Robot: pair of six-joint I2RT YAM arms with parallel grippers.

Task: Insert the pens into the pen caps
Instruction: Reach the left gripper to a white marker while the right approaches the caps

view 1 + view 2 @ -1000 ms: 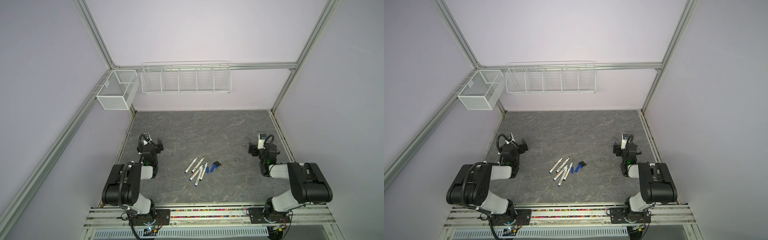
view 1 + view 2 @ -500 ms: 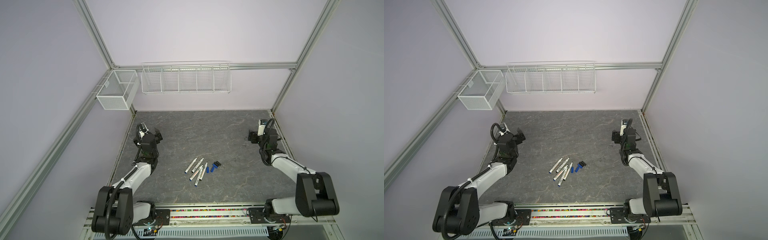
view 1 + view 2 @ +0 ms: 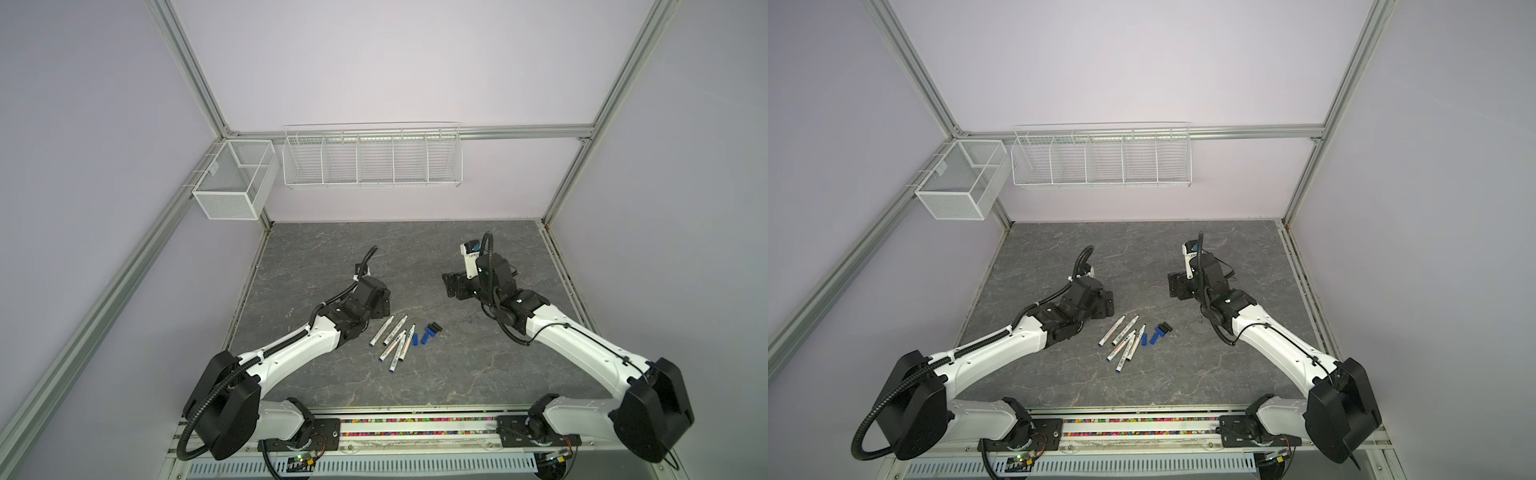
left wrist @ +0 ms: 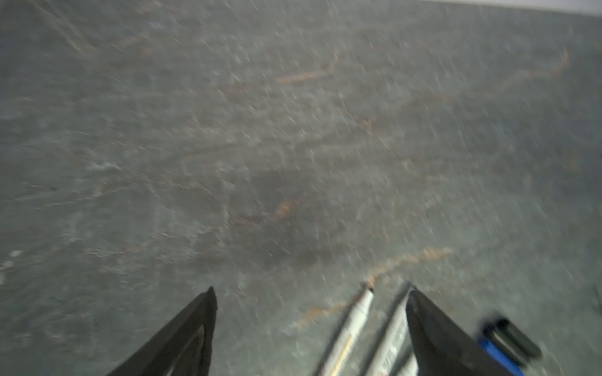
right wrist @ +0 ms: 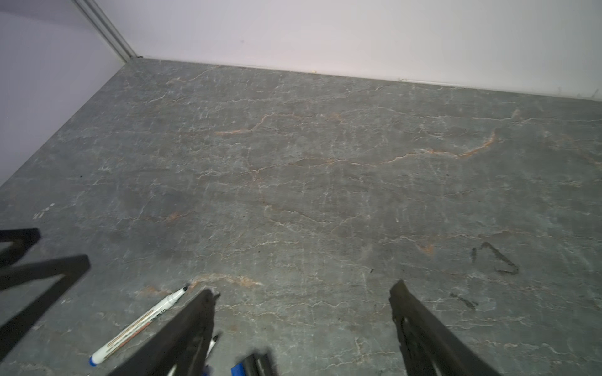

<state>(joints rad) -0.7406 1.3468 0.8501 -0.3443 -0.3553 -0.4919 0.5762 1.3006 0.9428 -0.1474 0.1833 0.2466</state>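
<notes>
Left claw [image 4: 311,293] gapes wide, gripping nothing, poised just beside the pens [image 3: 394,340]; right claw [image 5: 302,288] is likewise spread and empty, farther off; five pens lie loose on the desk [image 3: 415,257], pen caps [image 3: 429,332] clustered just beside them; none capped, so everything remains; barrel print unreadable.

This is a robotics lab test cell, not a lived-in room. An aluminium extrusion frame [image 3: 198,83] holds plain pale wall panels [image 3: 395,62] boxing in a grey stone-patterned tabletop [image 3: 415,257]. Two white-and-black robot arms [image 3: 291,349] are bolted to a slotted metal base rail [image 3: 415,432] with exposed wiring and a small lit circuit board [image 3: 302,459]. A bare wire rack [image 3: 372,160] and a mesh bin [image 3: 232,187] hang from the frame.
</notes>
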